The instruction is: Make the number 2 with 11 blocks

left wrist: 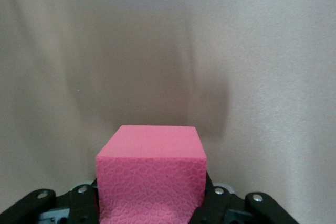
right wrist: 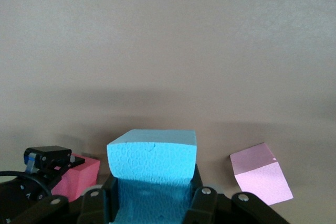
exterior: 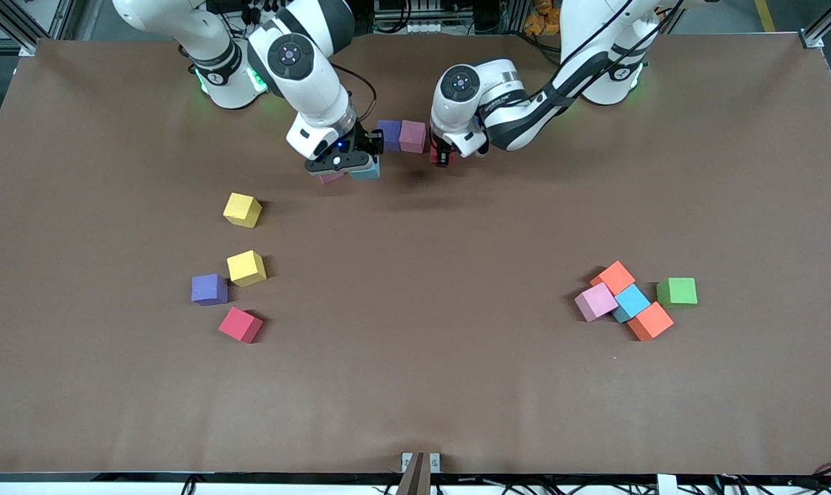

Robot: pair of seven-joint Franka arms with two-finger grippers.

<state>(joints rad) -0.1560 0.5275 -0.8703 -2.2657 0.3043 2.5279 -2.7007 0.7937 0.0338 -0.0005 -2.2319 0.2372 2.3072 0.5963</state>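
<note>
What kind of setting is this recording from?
Likely a robotics lab: a brown-covered table framed by aluminium rails, cables along its edges, and coloured foam cubes scattered as test pieces.

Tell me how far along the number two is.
Barely started: a purple cube and a pink cube sit touching near the bases. The right gripper holds a blue cube, the left gripper a red cube, both beside that pair. The other cubes lie loose, mostly toward the table's two ends.
</note>
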